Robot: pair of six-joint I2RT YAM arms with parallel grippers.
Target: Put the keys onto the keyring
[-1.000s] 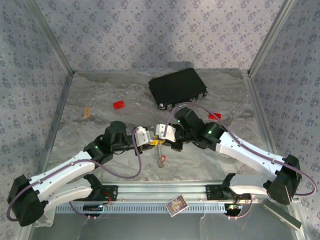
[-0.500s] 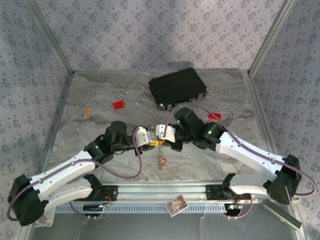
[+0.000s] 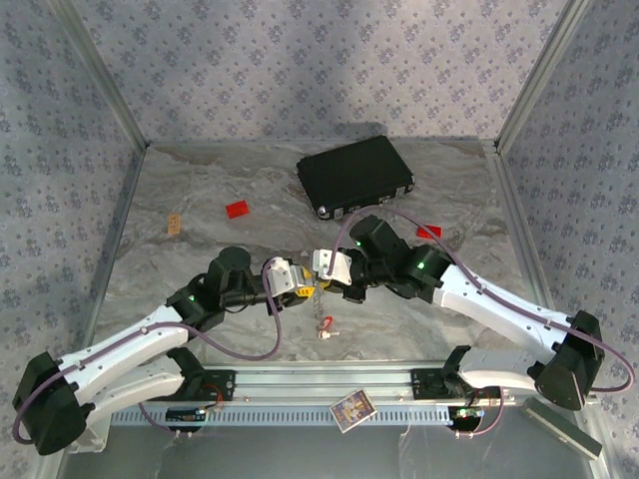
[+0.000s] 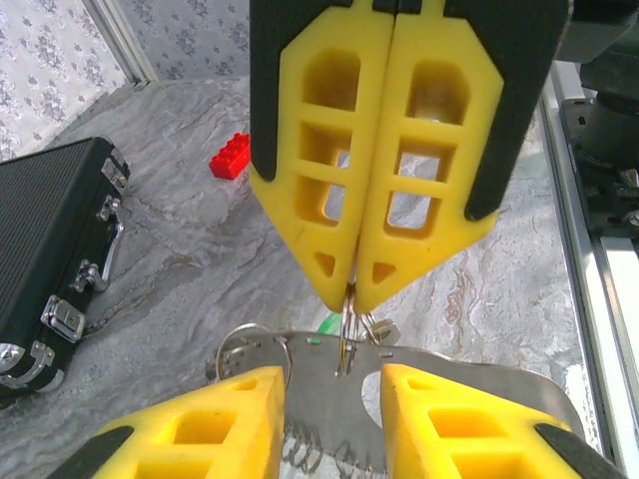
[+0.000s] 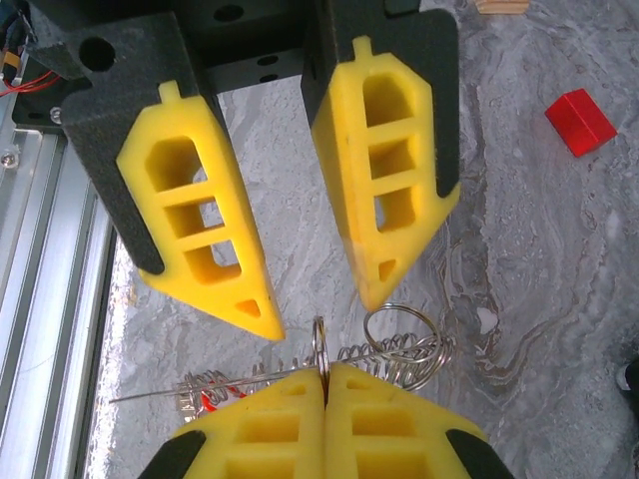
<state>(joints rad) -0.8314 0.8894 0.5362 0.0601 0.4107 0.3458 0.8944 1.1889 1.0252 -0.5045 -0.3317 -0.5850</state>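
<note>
My right gripper [image 3: 321,277] is shut on the keyring [image 5: 320,347], a thin metal ring seen edge-on between its yellow fingers [image 5: 389,419]. A second ring [image 5: 402,334] and wire coils hang beside it. A red key tag [image 5: 205,399] shows among the coils, and a bit of green key [image 4: 327,321] peeks out behind the metal. In the top view the keys [image 3: 324,327] dangle below the two grippers, above the table. My left gripper [image 3: 298,289] faces the right one, jaws open with nothing between them, its tips just short of the rings.
A black case [image 3: 355,175] lies at the back centre. Red blocks sit at the back left [image 3: 238,210] and right [image 3: 428,232]. A small wooden piece [image 3: 175,224] lies far left. A card [image 3: 350,408] leans on the front rail.
My left gripper has opened and drawn back slightly to the left. The keys now hang a little lower from the right gripper, which has stayed shut and in place.
</note>
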